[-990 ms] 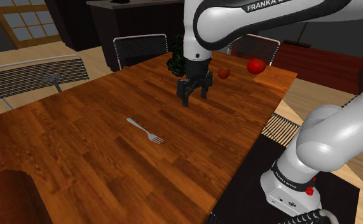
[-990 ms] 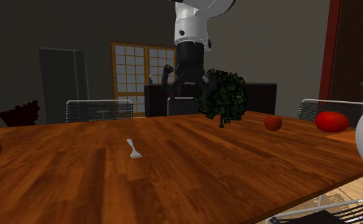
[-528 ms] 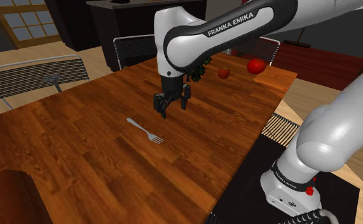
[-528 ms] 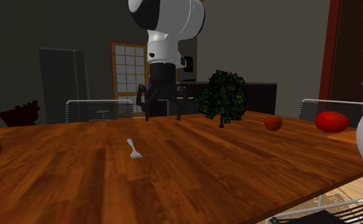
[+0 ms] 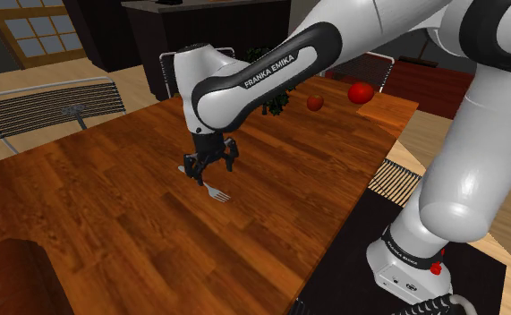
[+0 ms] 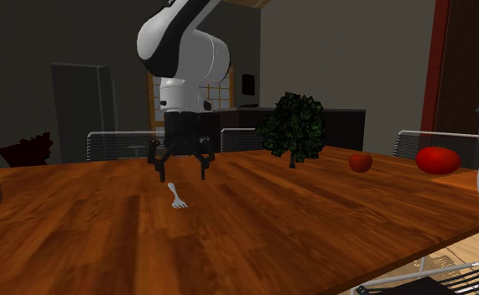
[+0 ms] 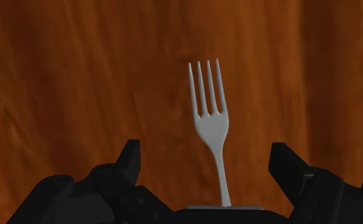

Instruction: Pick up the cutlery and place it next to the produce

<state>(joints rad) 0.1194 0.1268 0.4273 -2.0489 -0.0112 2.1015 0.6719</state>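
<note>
A pale grey fork (image 5: pixel 215 191) lies flat on the wooden table (image 5: pixel 110 215), its tines pointing at the table's near edge. My gripper (image 5: pixel 212 170) hangs open just above the fork's handle without touching it. From the second exterior view the fork (image 6: pixel 177 198) sits below the gripper (image 6: pixel 181 177). In the wrist view the fork (image 7: pixel 212 124) runs out from between the spread fingers (image 7: pixel 129 159) of the gripper (image 7: pixel 206 160). A small red fruit (image 5: pixel 315 103) and a larger red one (image 5: pixel 361 92) sit at the table's far end.
A dark green leafy plant (image 6: pixel 294 126) stands on the table between the gripper and the red fruits. The larger fruit (image 6: pixel 438 159) rests on the table beside a brightly lit orange patch (image 5: pixel 389 107). Wire-backed chairs (image 5: pixel 52 103) line the far side. A dark brown object (image 5: pixel 12 277) sits at the near left corner.
The arm has swung from beside the plant toward the shoulder view's left and come down, bringing the open gripper over the fork's handle. The fork has not moved.
</note>
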